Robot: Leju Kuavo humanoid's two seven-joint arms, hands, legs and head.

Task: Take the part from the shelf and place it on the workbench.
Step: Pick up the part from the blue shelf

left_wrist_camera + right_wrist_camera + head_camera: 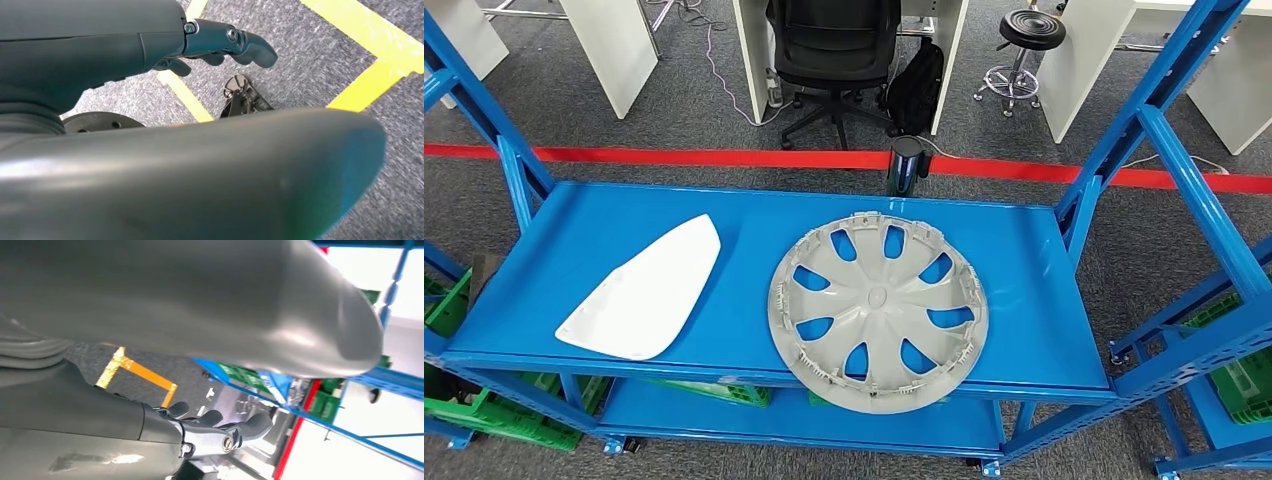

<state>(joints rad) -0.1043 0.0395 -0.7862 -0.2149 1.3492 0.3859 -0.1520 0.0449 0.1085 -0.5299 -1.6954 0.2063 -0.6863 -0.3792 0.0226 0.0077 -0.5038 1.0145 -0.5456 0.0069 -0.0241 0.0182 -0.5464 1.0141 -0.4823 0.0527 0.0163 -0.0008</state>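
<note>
Hubcap [879, 312] is laid flat on the blue shelf [1024, 260], its near edge overhanging the front, with a white panel [646, 290] apart on its left. Left hand [220, 47] and right hand [220, 432] are seen loosely spread, holding nothing.

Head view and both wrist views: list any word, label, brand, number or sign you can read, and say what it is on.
None is readable.
Hubcap: a small raised mark at its centre, too small to read.
White panel: plain, no print.
Blue shelf: no label visible.
Floor tape in the wrist views: plain yellow stripes, no text.
</note>
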